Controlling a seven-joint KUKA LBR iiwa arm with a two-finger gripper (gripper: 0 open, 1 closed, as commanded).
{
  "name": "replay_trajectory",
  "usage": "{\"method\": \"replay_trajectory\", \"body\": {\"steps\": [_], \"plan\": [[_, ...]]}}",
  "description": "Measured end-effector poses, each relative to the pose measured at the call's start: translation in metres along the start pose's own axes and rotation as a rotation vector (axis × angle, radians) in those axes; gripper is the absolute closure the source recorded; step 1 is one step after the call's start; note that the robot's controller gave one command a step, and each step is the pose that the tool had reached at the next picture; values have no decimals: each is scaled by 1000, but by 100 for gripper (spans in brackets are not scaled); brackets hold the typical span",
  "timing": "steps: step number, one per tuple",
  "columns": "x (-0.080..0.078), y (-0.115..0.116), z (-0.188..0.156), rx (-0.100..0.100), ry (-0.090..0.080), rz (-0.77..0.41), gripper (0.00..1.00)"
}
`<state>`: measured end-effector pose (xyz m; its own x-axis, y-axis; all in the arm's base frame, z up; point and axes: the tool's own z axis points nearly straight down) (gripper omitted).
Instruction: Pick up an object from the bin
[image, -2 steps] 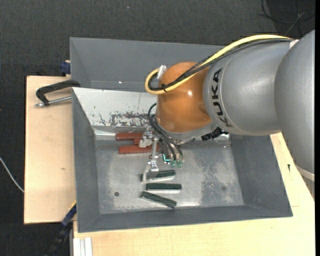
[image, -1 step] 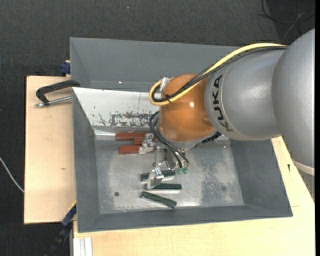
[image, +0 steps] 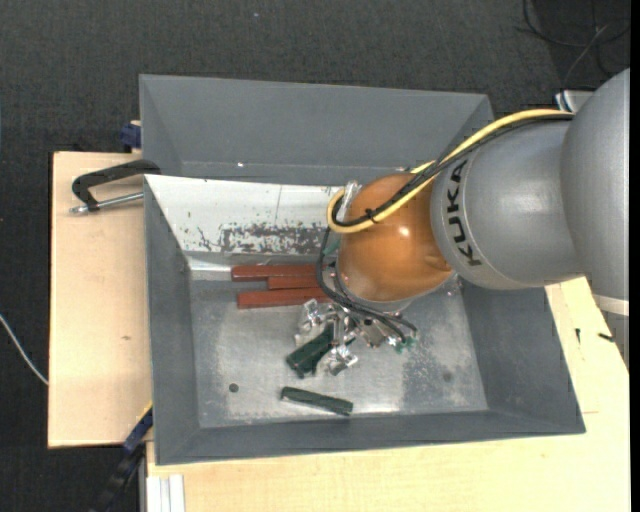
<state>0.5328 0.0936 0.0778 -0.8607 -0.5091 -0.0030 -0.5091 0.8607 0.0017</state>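
Observation:
My gripper (image: 335, 330) is low in the middle of the bin, its metal parts showing just under the orange cover. A dark green block (image: 308, 353) lies tilted right at its lower left side, touching or nearly touching the metal. Whether the block is in its grasp I cannot tell. A second dark green bar (image: 317, 401) lies flat on the floor nearer the front wall. Three red-brown bars (image: 272, 284) lie side by side on the floor to the upper left of the gripper.
A small dark speck (image: 233, 388) sits on the floor at the front left. The arm and its orange cover hang over the right half of the bin and hide the floor beneath them. The left part of the floor is bare metal.

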Motion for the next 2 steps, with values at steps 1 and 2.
{"method": "replay_trajectory", "body": {"steps": [1, 2], "plan": [[0, 0, 0, 0, 0, 0, 100], [1, 1, -1, -1, 0, 1, 100]]}}
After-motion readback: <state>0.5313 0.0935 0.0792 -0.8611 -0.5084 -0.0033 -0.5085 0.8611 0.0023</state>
